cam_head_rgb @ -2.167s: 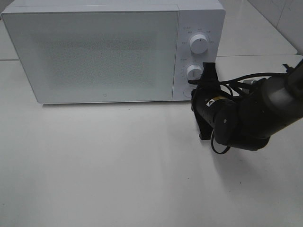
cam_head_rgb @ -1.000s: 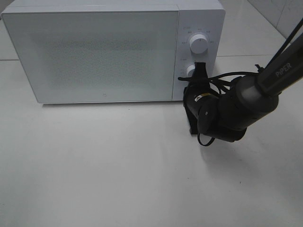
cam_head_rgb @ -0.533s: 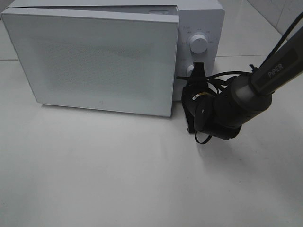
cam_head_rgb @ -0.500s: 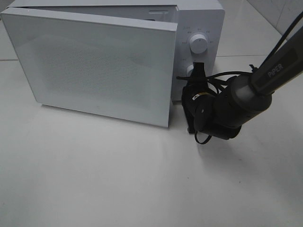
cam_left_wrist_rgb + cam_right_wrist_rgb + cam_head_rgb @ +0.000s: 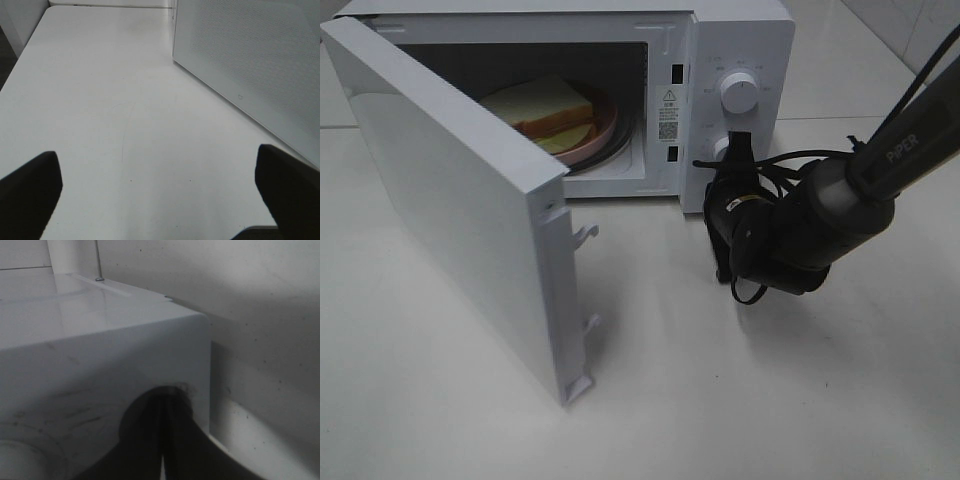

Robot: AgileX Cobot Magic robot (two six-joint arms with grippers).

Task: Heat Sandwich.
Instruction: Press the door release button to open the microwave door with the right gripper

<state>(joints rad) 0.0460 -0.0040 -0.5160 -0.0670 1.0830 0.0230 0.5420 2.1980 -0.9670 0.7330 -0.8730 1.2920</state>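
White bread, tan-crusted, with a yellow-green filling: the sandwich [image 5: 542, 103] lay on a pink plate [image 5: 608, 128] inside the microwave [image 5: 745, 40], where heating requires it. The microwave door [image 5: 450, 190] stood wide open, so heating could not yet begin. The right gripper [image 5: 739, 150], jaws pressed together on nothing, bore end-on against the control panel beside the lower knob [image 5: 724, 150], judged a pushing posture suited to a release button. The left gripper [image 5: 156, 152] hovered over the table [image 5: 100, 100] outside the door, jaws spread wide and empty, apparently placed to close it.
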